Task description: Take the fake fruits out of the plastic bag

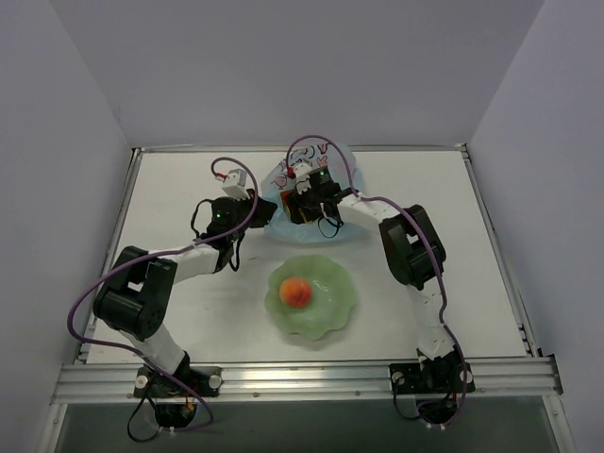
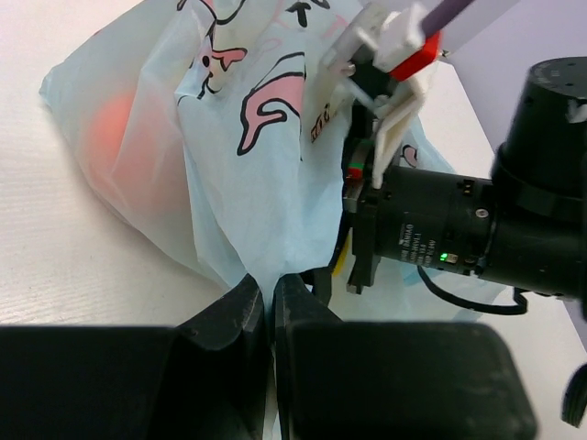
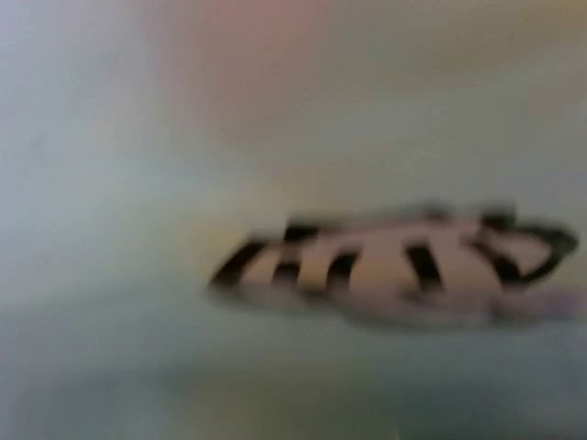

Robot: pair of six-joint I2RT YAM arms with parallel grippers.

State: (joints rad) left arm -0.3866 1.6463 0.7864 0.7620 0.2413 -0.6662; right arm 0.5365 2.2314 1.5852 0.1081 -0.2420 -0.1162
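Observation:
The light-blue plastic bag (image 1: 345, 172) with pink-and-black print lies at the back middle of the table. My left gripper (image 1: 260, 202) is shut on a fold of the bag's near-left edge, and the left wrist view (image 2: 271, 291) shows the plastic pinched between the pads. An orange-red fruit (image 2: 115, 137) shows through the bag's left side. My right gripper (image 1: 304, 204) reaches into the bag's mouth, its fingers hidden by plastic. The right wrist view shows only blurred bag film (image 3: 275, 348) and print. A pink-orange peach (image 1: 296, 293) lies in the pale green bowl (image 1: 332, 316).
The bowl stands in front of the bag, between the two arms. The right arm's wrist (image 2: 459, 238) fills the right of the left wrist view, close beside my left fingers. White walls close the table at the back and sides.

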